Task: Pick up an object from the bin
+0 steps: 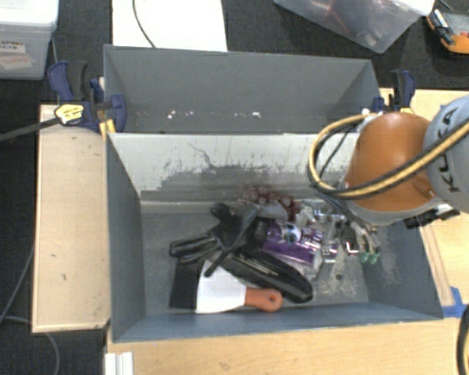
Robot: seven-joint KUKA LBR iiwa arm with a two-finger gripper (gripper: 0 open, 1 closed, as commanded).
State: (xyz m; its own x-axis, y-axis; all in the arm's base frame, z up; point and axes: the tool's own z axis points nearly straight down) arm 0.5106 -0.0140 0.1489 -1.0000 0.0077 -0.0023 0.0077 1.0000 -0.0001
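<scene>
Toward the bin's (152,217) three o'clock, gripper (330,255) sat beside a purple packet (285,246); open or closed, couldn't tell. Risk: snagging the tangled black tools (233,233).

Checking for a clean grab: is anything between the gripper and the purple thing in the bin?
Nothing visible does: the gripper is right beside the purple thing, at its right end. Black tools crowd its left and front, on the side away from the gripper.

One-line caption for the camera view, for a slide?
KUKA gripper inside the grey bin, beside a purple object at the right of a heap of black tools.
</scene>
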